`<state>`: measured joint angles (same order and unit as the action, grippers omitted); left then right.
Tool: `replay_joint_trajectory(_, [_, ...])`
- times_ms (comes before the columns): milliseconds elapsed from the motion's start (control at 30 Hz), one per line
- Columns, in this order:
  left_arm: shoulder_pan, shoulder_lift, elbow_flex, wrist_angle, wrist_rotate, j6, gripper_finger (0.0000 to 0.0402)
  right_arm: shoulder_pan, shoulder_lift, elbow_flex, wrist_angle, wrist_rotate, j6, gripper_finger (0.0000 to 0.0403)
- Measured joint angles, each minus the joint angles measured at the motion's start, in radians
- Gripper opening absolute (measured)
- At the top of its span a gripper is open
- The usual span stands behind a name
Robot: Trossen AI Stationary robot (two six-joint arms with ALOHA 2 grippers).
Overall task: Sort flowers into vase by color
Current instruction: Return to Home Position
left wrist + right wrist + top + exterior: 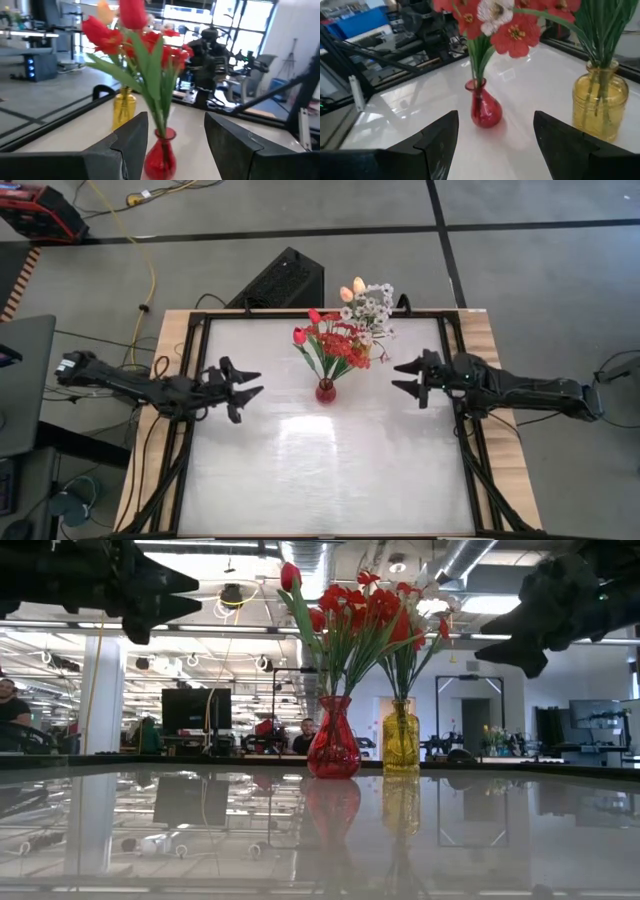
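Note:
A red glass vase (325, 391) stands near the table's middle with red tulips and red blossoms (335, 340) in it, stems down its neck. Behind it, toward the far edge, a yellow vase (401, 740) holds pale peach tulips and white sprigs (365, 300). Both vases also show in the left wrist view, the red vase (160, 159) and the yellow vase (123, 107), and in the right wrist view, the red vase (485, 110) and the yellow vase (599, 107). My left gripper (252, 383) hovers open left of the red vase. My right gripper (400, 376) hovers open to its right. Both are raised above the table.
The glossy white table top (330, 470) lies bare in front of the vases. A black frame (190, 360) runs along its sides. A black box (280, 280) sits on the floor beyond the far edge. People (10, 705) show in the room behind.

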<state>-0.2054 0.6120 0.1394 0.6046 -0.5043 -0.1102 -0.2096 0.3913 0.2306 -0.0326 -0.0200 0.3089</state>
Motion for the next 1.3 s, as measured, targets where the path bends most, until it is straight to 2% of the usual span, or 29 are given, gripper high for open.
replay_joint_trajectory(200, [0.0,-0.146,0.0,-0.164,-0.035,-0.018,0.0184,0.059,-0.063,-0.083,0.046,0.004,0.08,0.0286])
replay_joint_trajectory(300, [0.0,-0.185,0.0,-0.202,-0.044,-0.017,0.0184,0.089,-0.086,-0.111,0.075,0.053,0.082,0.0286])
replay_joint_trajectory(433, [0.0,-0.192,0.0,-0.238,-0.063,-0.007,0.0184,0.104,-0.101,-0.147,0.146,0.131,0.078,0.0286])
replay_joint_trajectory(567, [0.0,-0.192,0.0,-0.259,-0.065,-0.024,0.0185,0.118,-0.096,-0.211,0.257,0.147,0.098,0.0286])
replay_joint_trajectory(700, [0.0,-0.192,0.0,-0.253,-0.065,-0.026,0.0185,0.157,-0.096,-0.222,0.238,0.148,0.131,0.0286])
replay_joint_trajectory(867, [0.0,-0.191,0.0,-0.252,-0.052,-0.062,0.0181,0.218,-0.098,-0.222,0.26,0.196,0.076,0.0276])
replay_joint_trajectory(933, [0.0,-0.191,0.0,-0.252,-0.03,-0.074,0.0176,0.233,-0.098,-0.222,0.259,0.233,0.044,0.0258])
replay_joint_trajectory(1033, [0.0,-0.181,0.0,-0.247,-0.001,-0.102,0.0167,0.243,-0.097,-0.223,0.259,0.262,0.015,0.0202])
replay_joint_trajectory(1233, [0.0,-0.097,0.0,-0.247,0.011,-0.179,0.0147,0.245,-0.097,-0.223,0.251,0.25,-0.004,0.0029])
replay_joint_trajectory(1300, [0.0,-0.06,0.0,-0.247,0.011,-0.189,0.0139,0.26,-0.097,-0.223,0.253,0.241,-0.003,0.0019])
